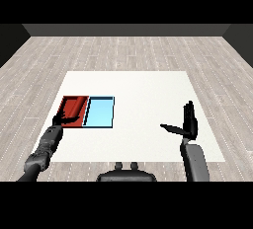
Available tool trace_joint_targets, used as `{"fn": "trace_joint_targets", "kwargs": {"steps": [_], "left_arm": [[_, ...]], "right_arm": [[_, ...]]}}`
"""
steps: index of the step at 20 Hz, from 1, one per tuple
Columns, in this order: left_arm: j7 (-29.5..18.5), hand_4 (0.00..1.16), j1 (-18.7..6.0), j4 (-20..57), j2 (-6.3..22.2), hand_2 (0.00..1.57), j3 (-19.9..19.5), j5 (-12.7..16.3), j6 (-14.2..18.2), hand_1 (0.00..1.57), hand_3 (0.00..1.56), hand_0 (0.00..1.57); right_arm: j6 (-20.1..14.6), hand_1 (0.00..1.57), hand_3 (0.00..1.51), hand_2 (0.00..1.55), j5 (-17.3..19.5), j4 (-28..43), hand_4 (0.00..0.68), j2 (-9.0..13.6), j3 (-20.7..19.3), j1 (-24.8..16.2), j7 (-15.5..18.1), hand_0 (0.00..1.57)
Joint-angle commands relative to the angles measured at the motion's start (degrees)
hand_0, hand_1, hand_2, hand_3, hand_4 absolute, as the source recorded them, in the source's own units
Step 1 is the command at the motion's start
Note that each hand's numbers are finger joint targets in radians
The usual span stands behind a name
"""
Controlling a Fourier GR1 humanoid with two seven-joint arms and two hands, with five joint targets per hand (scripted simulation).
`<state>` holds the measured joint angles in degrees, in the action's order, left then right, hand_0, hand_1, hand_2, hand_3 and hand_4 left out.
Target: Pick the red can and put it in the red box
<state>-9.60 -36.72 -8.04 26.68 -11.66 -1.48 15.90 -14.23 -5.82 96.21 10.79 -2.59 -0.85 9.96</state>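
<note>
shallow red rectangular tray (pixel 74 105), white flat bench (pixel 143 99): left robot hand (pixel 64 119) over its near edge, fingers unclear. right robot hand (pixel 187 122) spread, empty. red can seen lying in the tray.

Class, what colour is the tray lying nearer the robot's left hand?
Red: the flat red tray shows best in the head view.

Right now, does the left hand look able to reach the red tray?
Probably yes. The left hand is already at the near edge of the red tray, over its left front corner, and nothing lies between them. The red can shows in the tray in the head view.
</note>
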Motion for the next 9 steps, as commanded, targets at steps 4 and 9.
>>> {"fn": "trace_joint_targets", "kwargs": {"steps": [4, 9], "left_arm": [[-21.0, 0.00, 1.3, -12.4, -0.2, 0.00, -10.4, 11.1, -6.4, 0.00, 0.00, 0.00], [-32.6, 0.00, 3.6, -22.9, -6.9, 0.00, -10.7, 15.2, -18.3, 0.00, 0.00, 0.00]], "right_arm": [[1.9, 0.00, 0.00, 0.00, -0.2, 4.1, 0.000, 1.0, 0.8, -0.4, 0.2, 0.00], [5.6, 0.00, 0.00, 0.00, -3.6, 7.5, 0.000, -0.1, 3.3, -1.9, 0.1, 0.00]]}}
